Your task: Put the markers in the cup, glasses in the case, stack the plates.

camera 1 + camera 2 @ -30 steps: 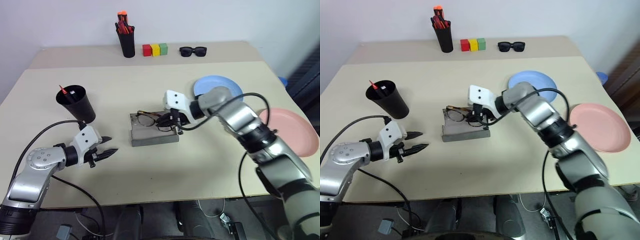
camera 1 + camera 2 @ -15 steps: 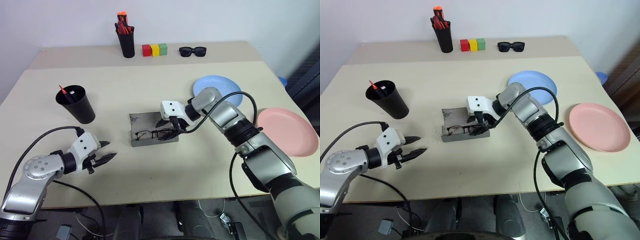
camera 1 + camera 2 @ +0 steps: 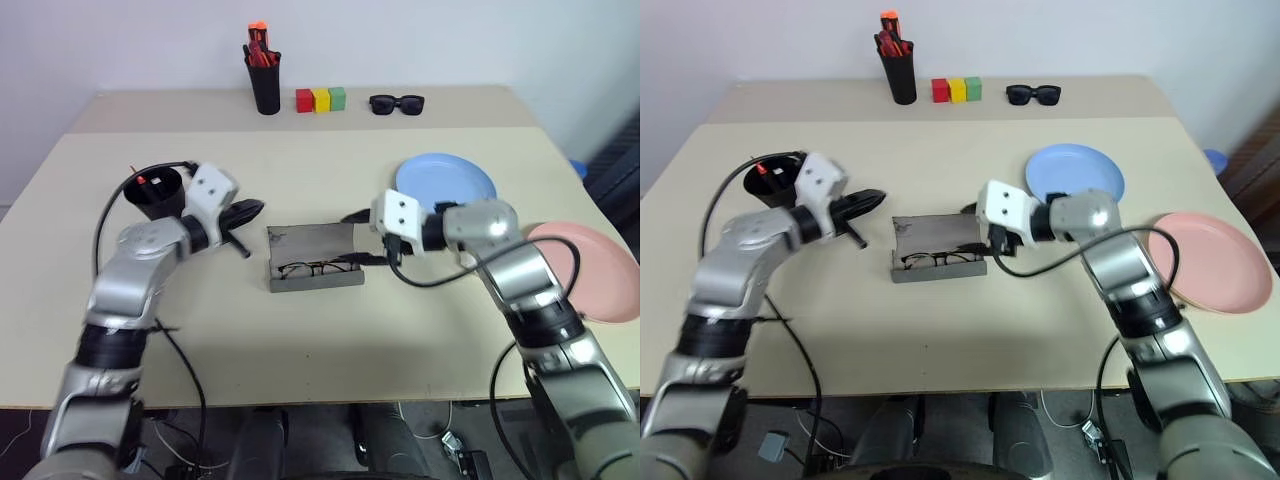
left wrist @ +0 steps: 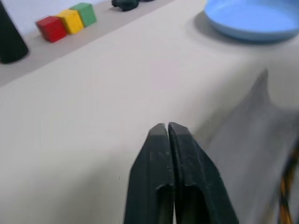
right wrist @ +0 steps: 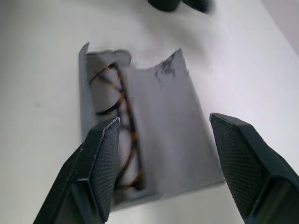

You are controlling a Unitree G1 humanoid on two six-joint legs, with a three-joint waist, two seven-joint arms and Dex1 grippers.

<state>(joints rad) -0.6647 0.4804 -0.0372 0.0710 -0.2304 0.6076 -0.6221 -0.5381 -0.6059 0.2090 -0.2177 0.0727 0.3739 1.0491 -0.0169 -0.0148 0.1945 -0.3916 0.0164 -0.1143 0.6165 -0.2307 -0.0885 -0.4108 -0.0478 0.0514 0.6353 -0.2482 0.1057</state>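
Near the middle of the worktop point(image 3: 300, 400) the grey case point(image 3: 312, 256) is lying open, and the wire-frame glasses point(image 3: 312, 268) are resting inside it, along the side nearest me. My right fingers point(image 3: 362, 238) are hovering just beside the case's right end, spread wide and holding nothing; the right wrist view is looking between them at the case point(image 5: 154, 116) with the glasses point(image 5: 122, 121) in it. My left fingers point(image 3: 245, 212) are pressed together and empty, pointing toward the case's far left corner and hanging just short of it; the left wrist view is showing them point(image 4: 169, 135) closed tip to tip over bare worktop.

Toward the left edge of the worktop, just behind my left wrist, the wide black cup point(image 3: 155, 192) is standing upright with a red-tipped marker point(image 3: 143, 181) showing in its mouth; I cannot tell whether a second marker is in there. Toward the right edge, the light blue plate point(image 3: 445, 180) is sitting flat behind my right forearm, and the salmon pink plate point(image 3: 600, 280) is lying nearer the right edge, apart from the blue one and not stacked.

Along the far edge, a tall black pen holder point(image 3: 265, 88) with orange-red pens, three coloured blocks point(image 3: 321, 99) and black sunglasses point(image 3: 397, 102) are lined up in a row
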